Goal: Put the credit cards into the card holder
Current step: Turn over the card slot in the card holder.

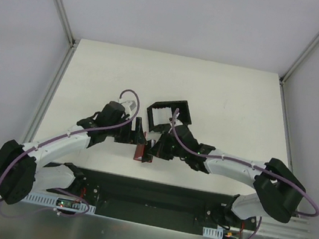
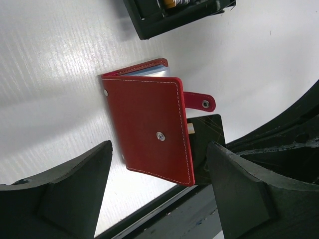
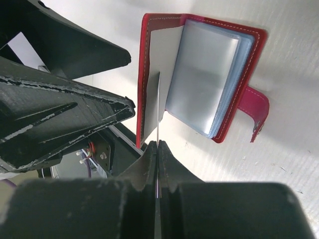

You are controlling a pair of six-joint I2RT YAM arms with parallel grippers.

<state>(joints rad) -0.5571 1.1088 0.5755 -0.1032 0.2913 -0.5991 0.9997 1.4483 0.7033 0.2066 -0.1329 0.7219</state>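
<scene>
A: Quick, where's the card holder?
B: The card holder (image 2: 149, 129) sits on the white table (image 1: 231, 95), mid-table, right where the two arms meet. The left wrist view gets its red outside, with the snap tab (image 2: 199, 102) hanging loose, unsnapped. The right wrist view gets the inside: a pale inner flap and a stack of clear sleeves (image 3: 204, 84).
A: Grippers?
B: The right gripper (image 3: 157, 149) is clenched on a credit card (image 3: 158, 107), pinching its near edge, so the card shows edge-on. The card's far end runs up against the pale inner flap. In a slot or just against it, can't tell. From the left wrist the same card looks dark and glossy, poking out past the holder's edge.
A: Left?
B: The left gripper (image 2: 159, 149) has its jaws spread wide, nothing in them. The holder lies between the fingers (image 2: 75, 189) in that view, with a small gap at the near corner.
A: Anything in the way?
B: A black box (image 1: 169, 114), open-sided, is on the far side of the holder, near but apart, not across the card. The real crowding is the arms: from above both grippers cover most of the holder and only a red strip shows. In the right wrist view the left gripper's black bulk looms just left of the holder, close to the card.
A: Cards in the sleeves?
B: Can't tell.
</scene>
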